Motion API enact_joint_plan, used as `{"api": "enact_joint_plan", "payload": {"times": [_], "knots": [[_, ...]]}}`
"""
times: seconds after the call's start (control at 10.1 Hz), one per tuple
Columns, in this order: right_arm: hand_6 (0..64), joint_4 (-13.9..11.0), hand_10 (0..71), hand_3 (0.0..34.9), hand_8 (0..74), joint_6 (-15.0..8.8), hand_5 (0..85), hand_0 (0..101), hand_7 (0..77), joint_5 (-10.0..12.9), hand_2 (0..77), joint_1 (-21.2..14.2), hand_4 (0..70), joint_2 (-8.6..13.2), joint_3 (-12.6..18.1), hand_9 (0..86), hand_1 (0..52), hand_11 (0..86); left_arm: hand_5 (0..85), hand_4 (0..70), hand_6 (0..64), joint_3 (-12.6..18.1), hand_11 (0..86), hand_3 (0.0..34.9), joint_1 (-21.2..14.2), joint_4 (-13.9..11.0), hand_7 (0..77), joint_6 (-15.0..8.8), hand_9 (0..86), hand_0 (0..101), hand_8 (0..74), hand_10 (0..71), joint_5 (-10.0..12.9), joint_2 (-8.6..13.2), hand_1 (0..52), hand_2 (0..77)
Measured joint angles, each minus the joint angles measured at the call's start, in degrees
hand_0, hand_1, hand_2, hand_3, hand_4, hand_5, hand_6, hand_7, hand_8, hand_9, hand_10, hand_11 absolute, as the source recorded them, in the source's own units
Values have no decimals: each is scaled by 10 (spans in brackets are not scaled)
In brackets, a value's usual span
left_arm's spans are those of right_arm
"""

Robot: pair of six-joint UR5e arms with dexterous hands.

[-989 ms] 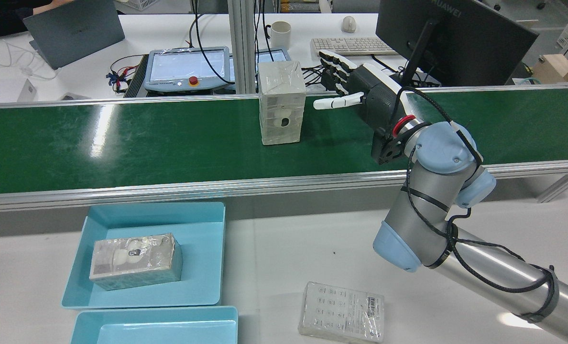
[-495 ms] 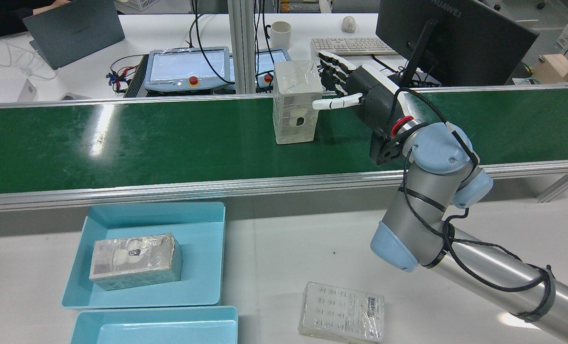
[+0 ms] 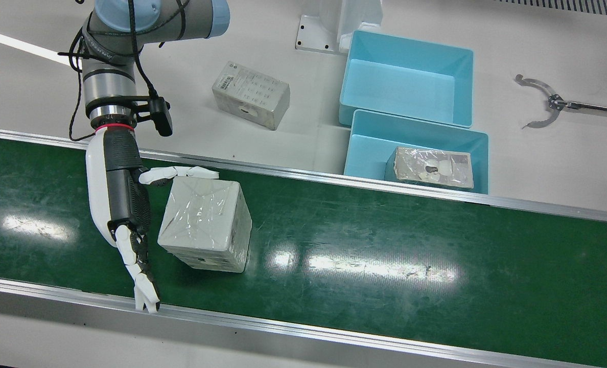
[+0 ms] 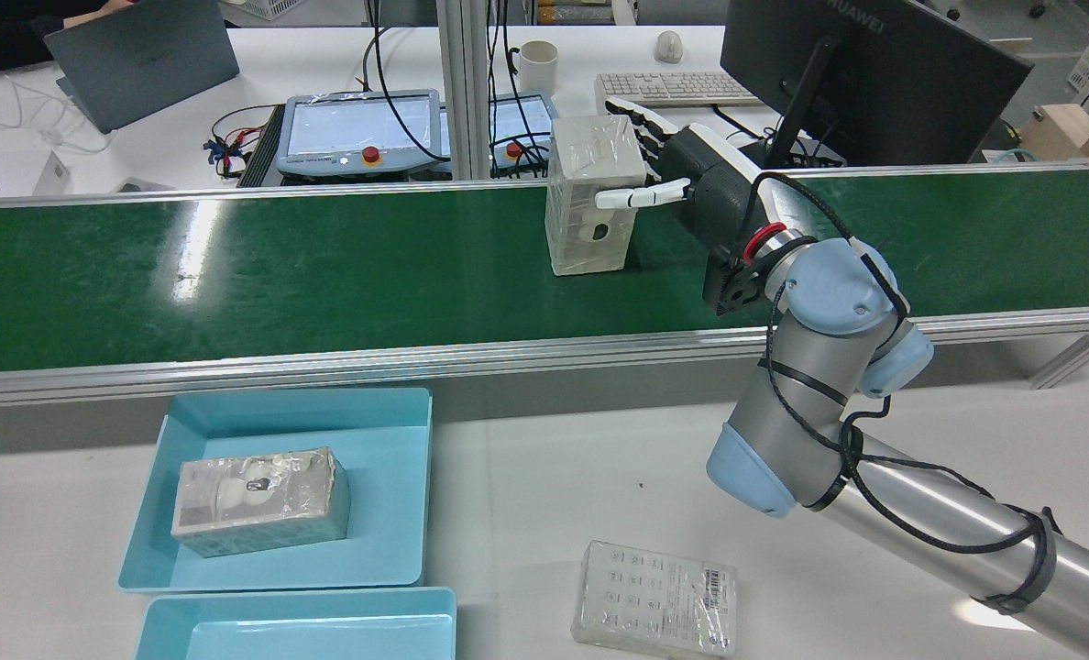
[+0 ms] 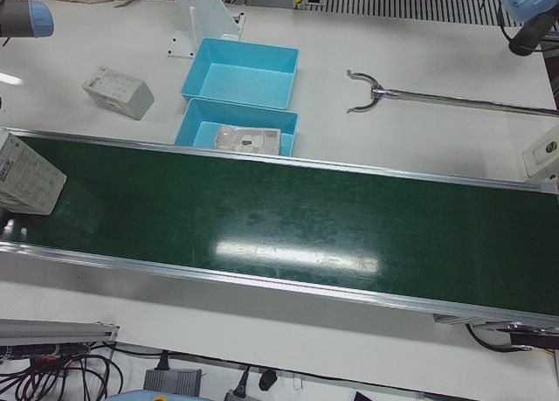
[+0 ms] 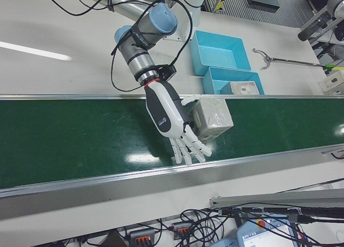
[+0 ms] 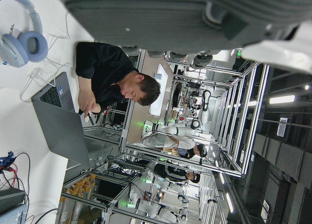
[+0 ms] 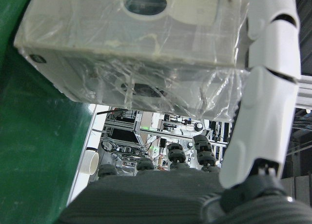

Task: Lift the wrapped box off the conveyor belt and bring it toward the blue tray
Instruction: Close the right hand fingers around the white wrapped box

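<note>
The wrapped box (image 3: 204,225) stands on the green conveyor belt (image 3: 385,245); it also shows in the rear view (image 4: 592,197), the right-front view (image 6: 212,118) and the right hand view (image 8: 141,48). My right hand (image 3: 119,199) is open beside it. Its thumb (image 4: 636,194) lies across the box's robot-side face and its straight fingers (image 3: 140,276) reach past the far side. The blue tray (image 4: 389,431) near the belt holds another wrapped box (image 4: 260,500). The left hand view shows the lab and a man at a laptop.
A second blue tray (image 4: 297,623) stands next to the first. A loose wrapped box (image 4: 654,600) lies on the white table. A metal claw tool (image 3: 543,105) lies on the table beyond the trays. Monitor, keyboard and laptops stand behind the belt.
The box has travelled right along the belt up to my right hand. The hand has shifted slightly left, and its thumb now overlaps the box's front face.
</note>
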Motion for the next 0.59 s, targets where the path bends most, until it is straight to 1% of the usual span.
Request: {"api": "enact_joint_plan", "payload": {"times": [0.1, 0.2, 0.3, 0.4, 0.49, 0.59], "knots": [[0, 5, 0, 156, 5, 0, 109, 446, 33, 3, 142, -1, 27, 0, -3, 16, 120, 11, 11, 0, 0, 0, 0, 0, 0, 0, 0, 0, 0, 0, 0, 5, 0, 0, 0, 11], [0, 7, 11, 146, 5, 0, 131, 449, 60, 7, 142, -1, 44, 0, -4, 16, 120, 11, 11, 0, 0, 0, 0, 0, 0, 0, 0, 0, 0, 0, 0, 5, 0, 0, 0, 5], [49, 9, 11, 128, 5, 1, 196, 454, 136, 9, 158, -1, 60, 0, -4, 16, 120, 11, 11, 0, 0, 0, 0, 0, 0, 0, 0, 0, 0, 0, 0, 5, 0, 0, 0, 5], [131, 10, 60, 94, 60, 1, 273, 454, 224, 12, 191, -2, 93, 0, -3, 71, 115, 22, 11, 0, 0, 0, 0, 0, 0, 0, 0, 0, 0, 0, 0, 0, 0, 0, 0, 5], [131, 10, 60, 94, 60, 1, 273, 454, 224, 15, 191, -2, 93, 0, -1, 71, 115, 22, 11, 0, 0, 0, 0, 0, 0, 0, 0, 0, 0, 0, 0, 5, 0, 0, 0, 11], [251, 10, 185, 0, 251, 1, 480, 438, 338, 17, 245, -2, 147, 0, 2, 262, 33, 251, 11, 0, 0, 0, 0, 0, 0, 0, 0, 0, 0, 0, 0, 0, 0, 0, 0, 11]]}}
